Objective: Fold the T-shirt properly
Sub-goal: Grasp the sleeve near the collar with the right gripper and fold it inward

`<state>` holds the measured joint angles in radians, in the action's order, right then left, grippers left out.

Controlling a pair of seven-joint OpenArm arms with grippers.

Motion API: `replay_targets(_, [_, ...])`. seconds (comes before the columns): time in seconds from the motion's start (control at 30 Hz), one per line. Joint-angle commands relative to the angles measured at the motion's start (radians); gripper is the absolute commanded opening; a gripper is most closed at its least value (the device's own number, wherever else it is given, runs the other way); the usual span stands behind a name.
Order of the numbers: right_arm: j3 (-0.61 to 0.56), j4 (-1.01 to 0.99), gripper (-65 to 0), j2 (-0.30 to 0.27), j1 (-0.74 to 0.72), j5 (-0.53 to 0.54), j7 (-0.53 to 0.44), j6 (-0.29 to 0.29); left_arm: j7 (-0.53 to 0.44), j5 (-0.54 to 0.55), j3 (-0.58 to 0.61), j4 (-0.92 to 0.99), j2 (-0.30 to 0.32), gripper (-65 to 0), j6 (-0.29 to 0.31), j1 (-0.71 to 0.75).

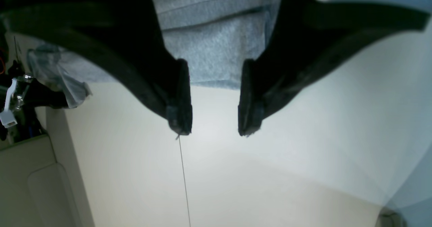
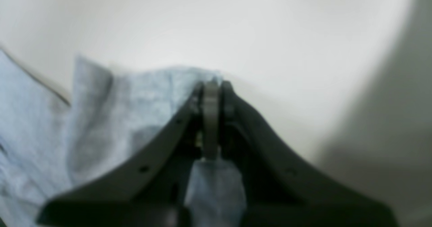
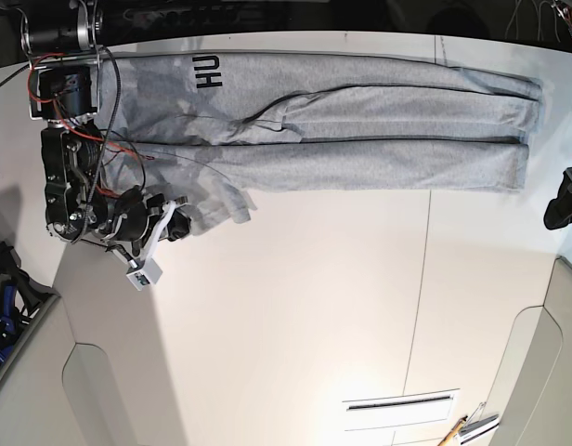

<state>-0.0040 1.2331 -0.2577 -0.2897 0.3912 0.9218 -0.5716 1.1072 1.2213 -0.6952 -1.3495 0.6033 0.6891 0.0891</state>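
The right end effector is pinched shut on the grey T-shirt's edge. The left end effector hangs open, holding nothing, over the bare white surface.

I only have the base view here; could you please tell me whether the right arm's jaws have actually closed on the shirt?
Observer: Yes. In the right wrist view the right gripper is shut, with a fold of the T-shirt pinched between its jaws.
Operator: Thank you. And is the left arm holding anything? I barely see it at my frame's edge.
Observer: No. The left wrist view shows the left gripper open with nothing between its jaws.
Operator: Where is it relative to the cloth?
Observer: Its tips are over the bare white table, just past the shirt's hem.
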Motion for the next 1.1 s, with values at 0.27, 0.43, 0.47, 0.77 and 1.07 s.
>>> replay_targets(0.27, [0.003,0.557,-65.0,0.011,0.234,0.129,0.117,-0.008,-0.019,0.014,-0.008,-0.016,0.026,-38.9,0.009,-0.008])
replay_targets(0.43, [0.003,0.717,-65.0,0.053,0.421,0.129,0.127,-0.008,-0.019,0.015,-0.008,-0.016,0.026,-38.9,0.009,-0.008])
replay_targets(0.47, [0.003,0.731,-65.0,0.062,0.454,0.129,0.127,-0.008,-0.019,0.015,-0.008,-0.016,0.026,-38.9,0.009,-0.008])
replay_targets(0.77, [0.003,0.739,-65.0,0.078,0.587,0.133,0.127,-0.008,-0.019,0.016,-0.008,-0.016,0.026,-38.9,0.009,-0.008])
replay_targets(1.07, [0.003,0.742,-36.4,0.078,0.581,0.165,0.114,-0.008,-0.019,0.016,-0.018,-0.016,0.026,-36.6,0.009,0.013])
